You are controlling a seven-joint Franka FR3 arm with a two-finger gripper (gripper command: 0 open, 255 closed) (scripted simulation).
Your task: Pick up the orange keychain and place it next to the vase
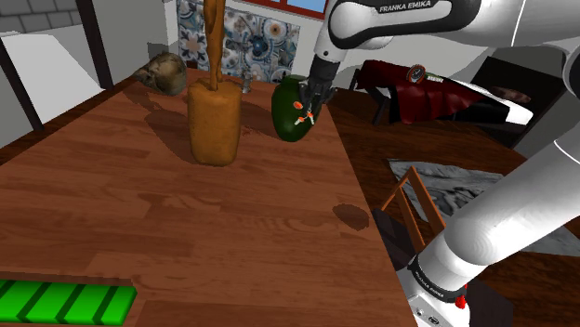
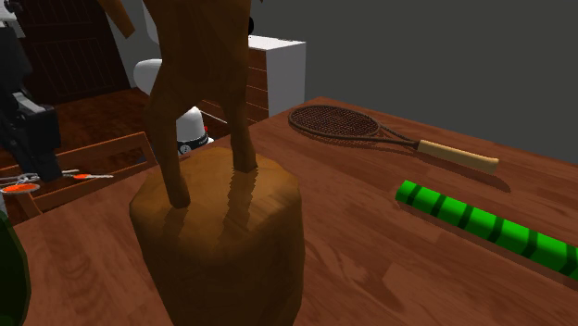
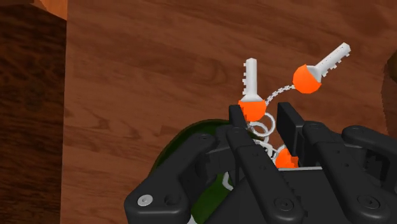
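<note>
The orange keychain (image 3: 252, 107) is a metal ring and chain carrying three silver keys with orange heads. My gripper (image 3: 261, 118) is shut on its ring, and the keys stick out past the fingertips. In the shoulder view the gripper (image 1: 310, 99) hangs over the table's far right part, with the keychain (image 1: 303, 115) dangling right in front of the dark green vase (image 1: 283, 123). The vase (image 3: 181, 143) lies just under the hand. From the second exterior view, the gripper (image 2: 30, 153) holds the keychain (image 2: 18, 187) above the vase (image 2: 9, 269).
A tall brown carved figure on a rounded base (image 1: 214, 121) stands on the wooden table (image 1: 186, 214) beside the vase. A brown rock-like object (image 1: 163, 72) sits at the far corner. A tennis racket (image 2: 370, 130) and a green striped stick (image 2: 486, 231) also lie on the table.
</note>
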